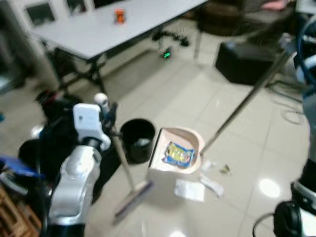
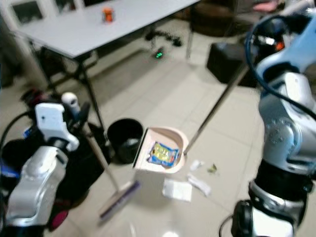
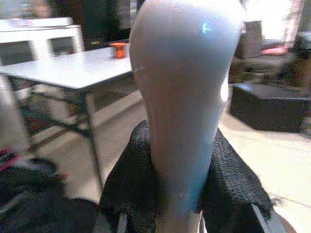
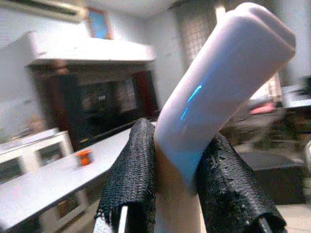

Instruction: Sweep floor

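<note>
A pale, glossy tiled floor (image 1: 163,94) is filling most of both eye views, catching a bright glare spot at the lower right. In the upper left of the frame a long grey surface (image 1: 98,29) is standing on dark folding legs and carrying a small orange object (image 1: 119,16); no lettering on it is sharp enough to read. Dark bags and cables are crowding the left edge.

The left gripper (image 1: 109,118) is sitting at centre left, its jaws clamped round the rounded pale top of the broom (image 1: 129,190), whose stick is slanting down to a flat head resting on the tiles at lower centre. The left wrist view is showing what the eye views cannot: the black padded fingers (image 3: 133,187) pressing both sides of the handle.

Just right of the broom stick a black bin (image 1: 137,139) is standing on the floor. Touching it on the right, the beige dustpan (image 1: 177,153) is holding a blue-and-yellow wrapper (image 1: 178,154); its print is too blurred to read. White paper scraps (image 1: 190,190) are lying on the tiles just below the pan. The dustpan's long pole is rising toward the upper right, where a dark low box (image 1: 244,61) is sitting.

In the right wrist view the right gripper (image 4: 177,179) is closing its jaws on the pole's pale grip.
</note>
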